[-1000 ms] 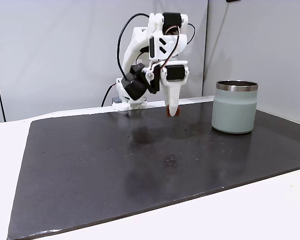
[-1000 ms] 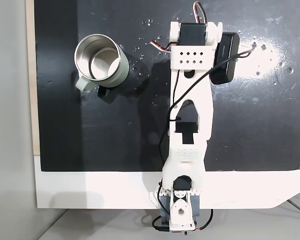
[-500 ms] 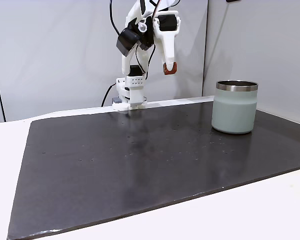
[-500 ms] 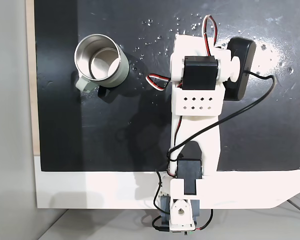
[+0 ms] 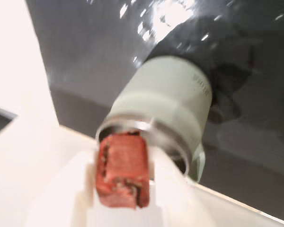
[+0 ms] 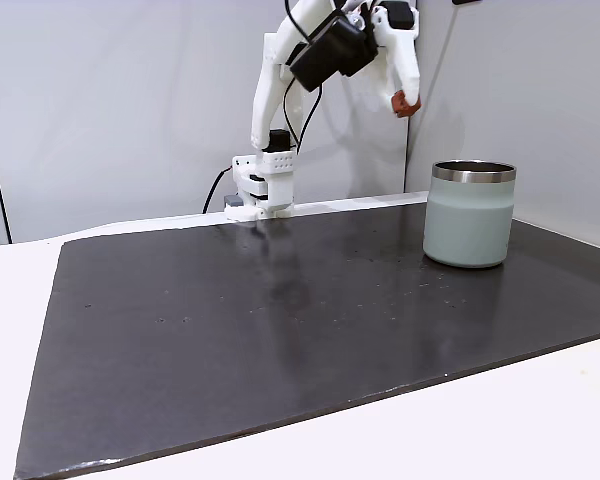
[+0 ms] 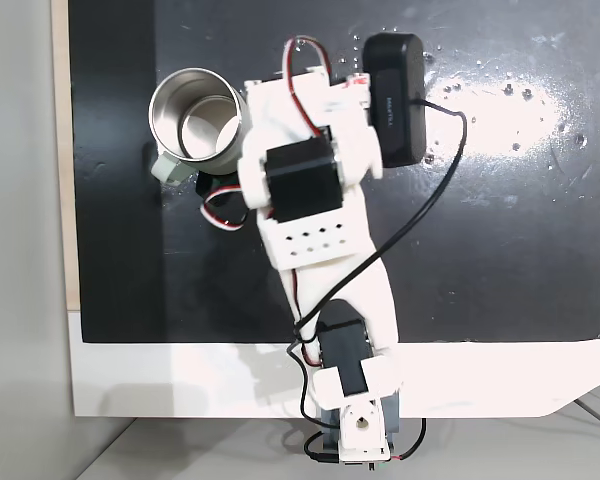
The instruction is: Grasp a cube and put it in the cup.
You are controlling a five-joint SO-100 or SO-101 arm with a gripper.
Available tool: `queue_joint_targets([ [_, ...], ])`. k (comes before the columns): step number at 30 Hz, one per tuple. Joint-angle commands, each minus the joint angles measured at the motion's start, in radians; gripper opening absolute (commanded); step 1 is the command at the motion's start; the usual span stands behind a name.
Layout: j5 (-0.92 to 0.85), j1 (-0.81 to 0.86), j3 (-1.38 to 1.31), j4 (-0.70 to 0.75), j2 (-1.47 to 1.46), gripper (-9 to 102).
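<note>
Since half a second ago, the cube, clamped in the closed gripper, has been swung leftward toward the cup.

wrist view soft, motion-blurred; cube in my fingers least smeared, fingers blown out white. specular glare on dark mat, top right in a fixed view. other fixed view sharp, even light, faint reflections.
</note>
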Motion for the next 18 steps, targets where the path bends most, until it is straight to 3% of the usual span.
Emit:
queue_joint_targets([
  [1, -0.023, -0.061, -0.107, -0.032, -0.021, 0],
  [18, -0.044, -0.166, -0.365, -0.067, -0.362, 0],
])
